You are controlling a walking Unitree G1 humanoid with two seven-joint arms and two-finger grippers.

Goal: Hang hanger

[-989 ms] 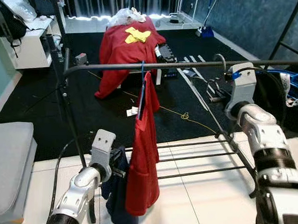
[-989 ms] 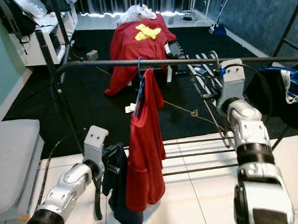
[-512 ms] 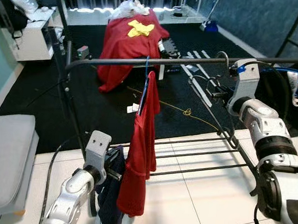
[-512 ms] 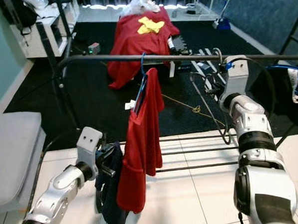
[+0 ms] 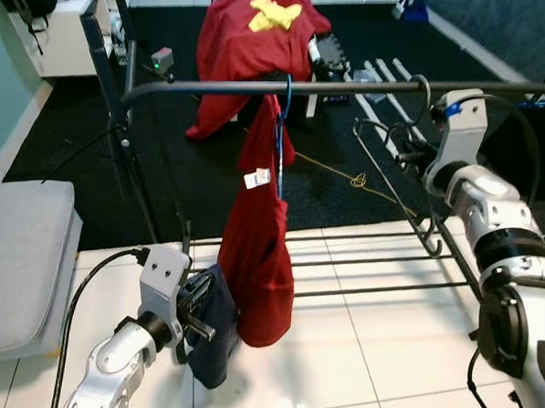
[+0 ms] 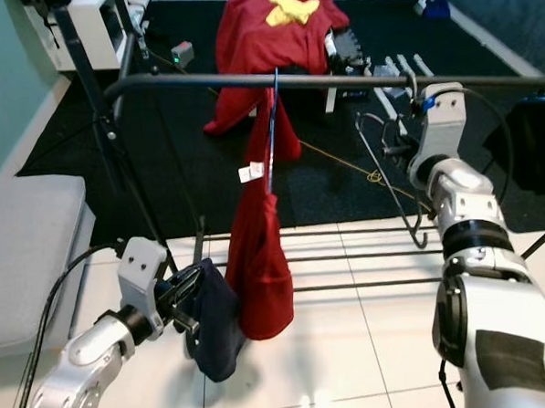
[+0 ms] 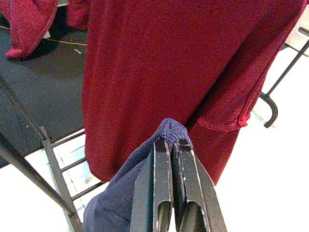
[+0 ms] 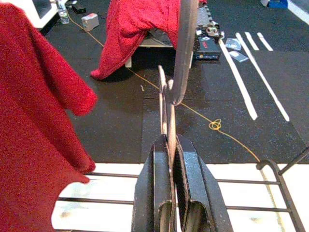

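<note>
A dark rail [image 5: 352, 87] of a clothes rack crosses in front of me. A red garment [image 5: 256, 249] hangs from it on a blue hanger [image 5: 282, 122]. At the rail's right, my right gripper [image 5: 405, 158] is shut on a thin metal hanger [image 8: 165, 111]; its hook [image 5: 423, 81] sits at the rail. Low on the left, my left gripper [image 5: 194, 314] is shut on a navy cloth [image 5: 213, 333] that hangs down beside the red garment's hem. The wrist view shows the fingers [image 7: 161, 183] pinching a fold of that cloth [image 7: 169, 131].
The rack's lower bars [image 5: 361, 263] run over the white tiles. A grey cushioned seat [image 5: 18, 255] stands at the left. On the black mat behind are a red-draped object [image 5: 259, 30], a stand pole [image 5: 122, 114] and a yellow cord [image 5: 356, 179].
The head view has tipped down and shifted. The red garment has swung and turned on its hanger. Both grippers keep their holds; the right one stays by the rail.
</note>
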